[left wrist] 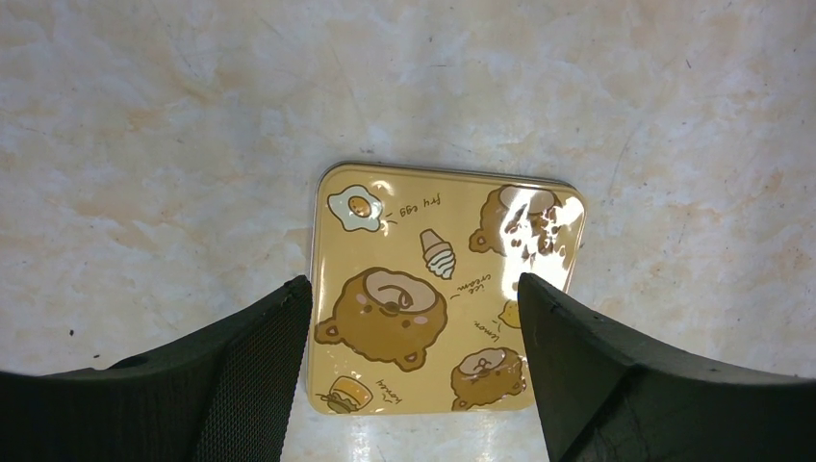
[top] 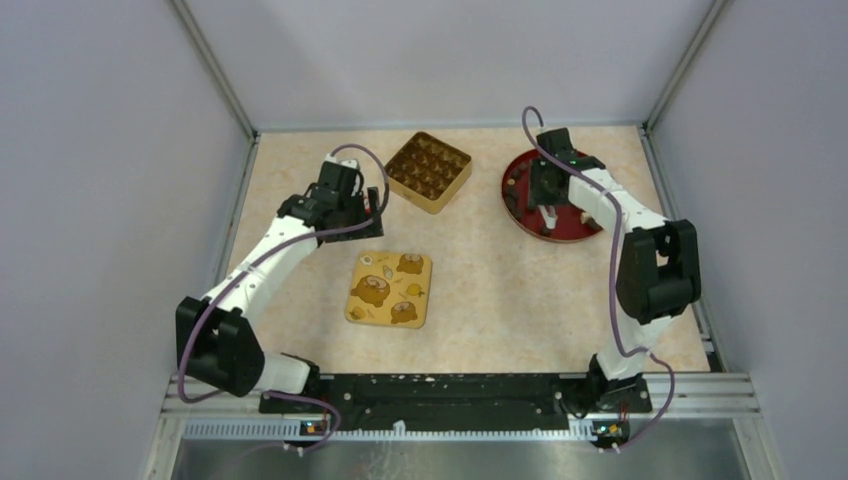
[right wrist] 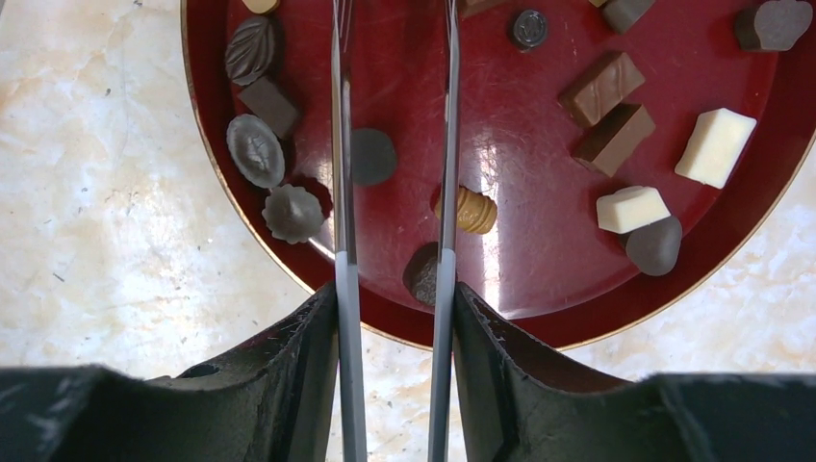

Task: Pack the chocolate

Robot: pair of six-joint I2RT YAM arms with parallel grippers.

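Observation:
The chocolate lies as several small pieces on a red plate (right wrist: 539,231): a brown bar (right wrist: 601,89), a white block (right wrist: 715,146), a tan shell (right wrist: 469,210) and dark lumps (right wrist: 255,149). My right gripper (right wrist: 395,289) (top: 548,190) hangs over the plate's near rim, shut on metal tweezers (right wrist: 344,192). The tweezers' two arms stand apart, with a dark round piece (right wrist: 377,156) on the plate between them; their tips are out of view. A gold box (top: 428,171) has empty cells. My left gripper (left wrist: 414,289) (top: 372,205) is open and empty above the yellow lid (left wrist: 443,289).
The lid (top: 390,288) lies flat on the table's middle, printed side up, in front of the box. The red plate (top: 515,195) sits at the back right. Grey walls with metal posts close in the table's left, back and right sides.

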